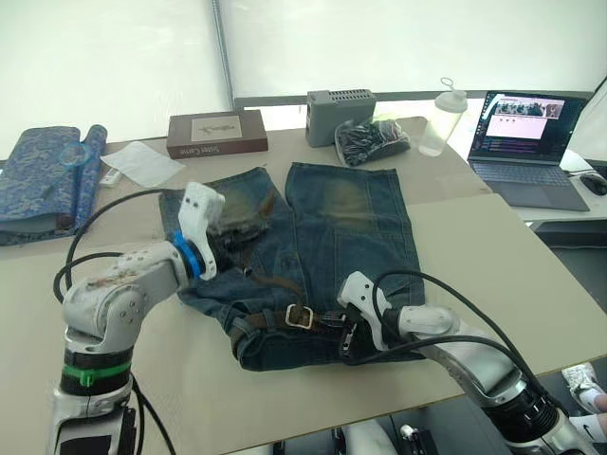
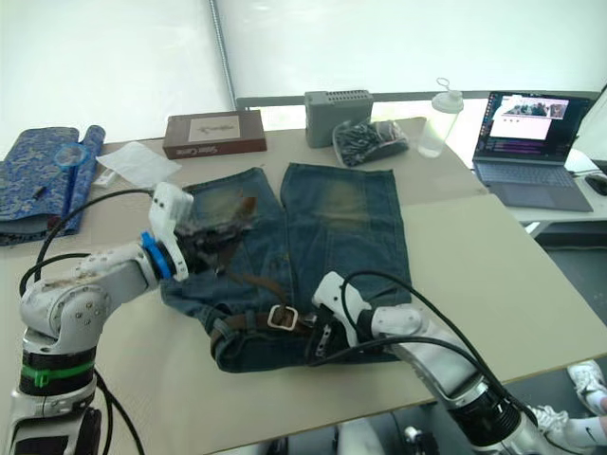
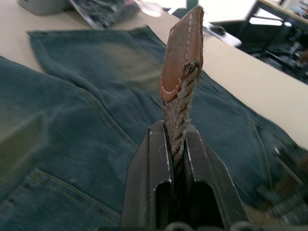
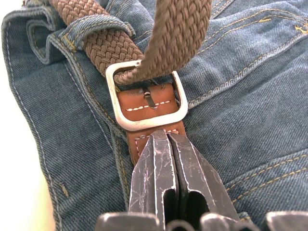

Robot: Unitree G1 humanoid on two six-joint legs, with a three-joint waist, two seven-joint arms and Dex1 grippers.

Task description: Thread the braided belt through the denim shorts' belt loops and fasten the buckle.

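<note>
The denim shorts point(image 1: 351, 227) lie flat on the beige table, waistband toward me. The braided belt point(image 1: 270, 282) runs through a belt loop point(image 4: 98, 26) on the waistband, and its free end passes through the silver buckle point(image 4: 147, 98). My left gripper point(image 3: 175, 132) is shut on the braid just below the belt's brown leather tip point(image 3: 183, 53), held raised over the shorts' left leg. My right gripper point(image 4: 161, 137) is shut on the leather tab just behind the buckle point(image 1: 300, 316), at the middle of the waistband.
At the back stand a brown box point(image 1: 216, 133), a grey box point(image 1: 340, 114), a dark patterned pouch point(image 1: 375, 140) and a clear bottle point(image 1: 441, 118). A laptop point(image 1: 526, 133) is at the far right, and blue patterned cloth point(image 1: 43, 175) at the far left.
</note>
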